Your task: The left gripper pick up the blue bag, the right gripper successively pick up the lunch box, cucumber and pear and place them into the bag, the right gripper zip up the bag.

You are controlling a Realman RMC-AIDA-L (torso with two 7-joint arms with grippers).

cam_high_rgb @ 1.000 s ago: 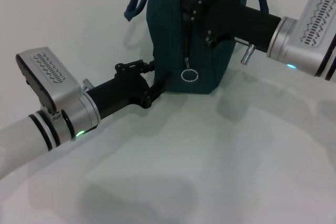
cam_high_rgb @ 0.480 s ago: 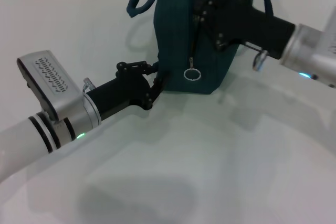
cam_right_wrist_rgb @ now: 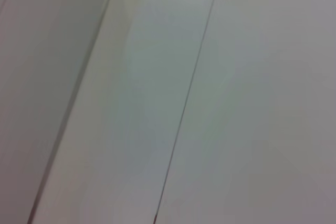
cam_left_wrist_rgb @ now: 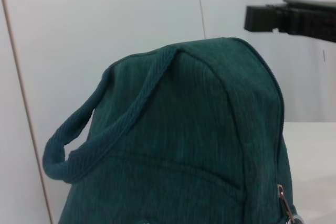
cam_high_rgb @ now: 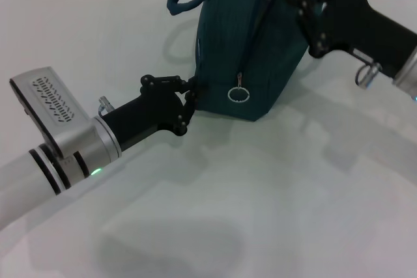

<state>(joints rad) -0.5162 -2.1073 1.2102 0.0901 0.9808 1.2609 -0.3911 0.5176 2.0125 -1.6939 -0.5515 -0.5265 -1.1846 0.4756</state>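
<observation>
White table bears the upright blue bag, left tool clamped on its bottom corner; right tool's grip unclear.

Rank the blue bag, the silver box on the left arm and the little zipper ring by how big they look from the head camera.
1. blue bag
2. silver box, though it sits nearer the camera, which may flatter it
3. zipper ring

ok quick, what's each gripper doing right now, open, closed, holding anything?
Left gripper: shut on the blue bag's lower corner.
Right gripper: beside the bag's upper right side; cannot be told.
</observation>
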